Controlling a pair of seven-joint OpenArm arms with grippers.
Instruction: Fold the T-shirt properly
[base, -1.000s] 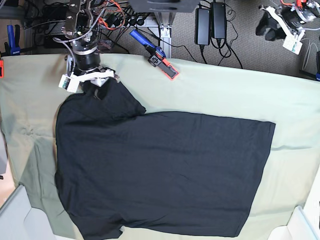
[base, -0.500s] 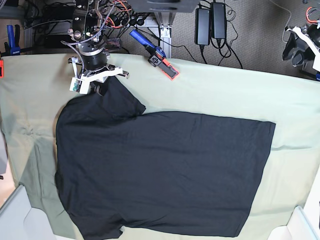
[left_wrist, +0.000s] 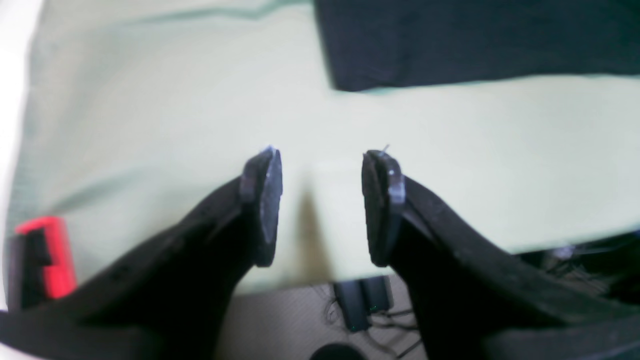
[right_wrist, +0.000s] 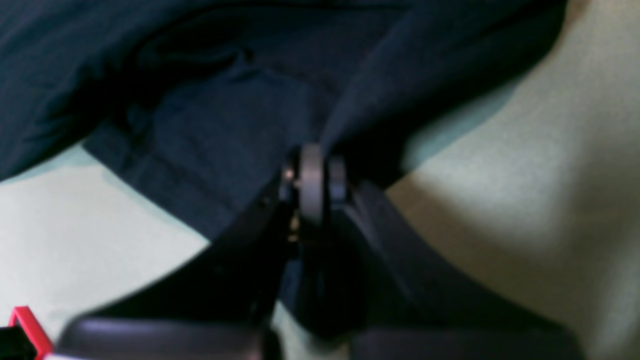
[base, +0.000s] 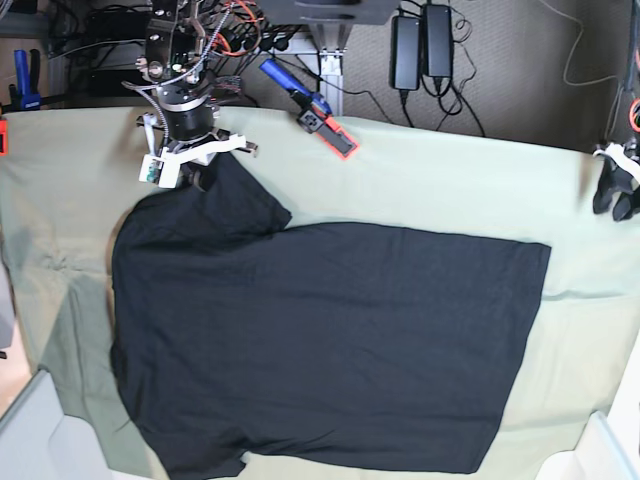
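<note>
Right pincer (right_wrist: 312, 182) pinches the matte black T-shirt (base: 320, 340) sleeve; left pincer (left_wrist: 320, 205) gapes empty.

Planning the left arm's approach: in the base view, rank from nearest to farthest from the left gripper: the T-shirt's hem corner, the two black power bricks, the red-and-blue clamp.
From the left gripper, open at the right edge over the pale green table cloth:
1. Large black T-shirt, hem corner: nearest, toward the table's middle.
2. Two black power bricks: on the floor behind the table.
3. Red-and-blue clamp: farthest, at the back table edge.

Pale green table cloth (base: 420, 185) below grey carpet (base: 500, 80) strewn with cables.
</note>
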